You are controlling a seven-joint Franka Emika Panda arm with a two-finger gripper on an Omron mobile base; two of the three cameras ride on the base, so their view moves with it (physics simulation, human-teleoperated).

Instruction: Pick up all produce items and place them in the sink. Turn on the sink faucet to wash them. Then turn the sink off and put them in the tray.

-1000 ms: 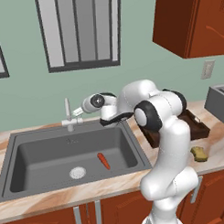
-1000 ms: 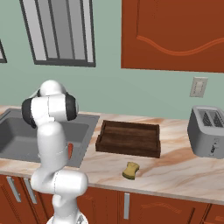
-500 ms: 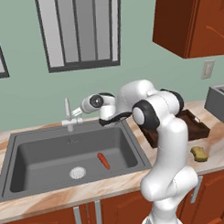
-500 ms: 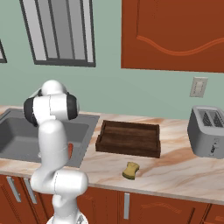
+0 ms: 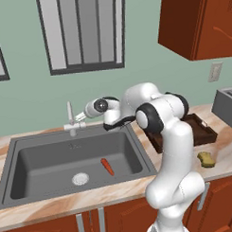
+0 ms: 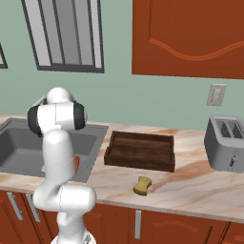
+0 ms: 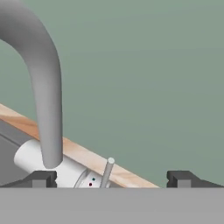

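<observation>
While the red-orange vegetable (image 5: 107, 166) is lying loose on the floor of the sink (image 5: 29, 159), near the round drain (image 5: 80, 178), the tool (image 5: 79, 118) is being held level at the faucet (image 5: 70, 120), jaws spread wide with nothing between them, apparently so the small side handle (image 7: 106, 171) can be nudged on for washing. The tray (image 6: 140, 151) is being left bare on the counter (image 6: 190, 183) beside the sink, ready for the washed produce.
</observation>
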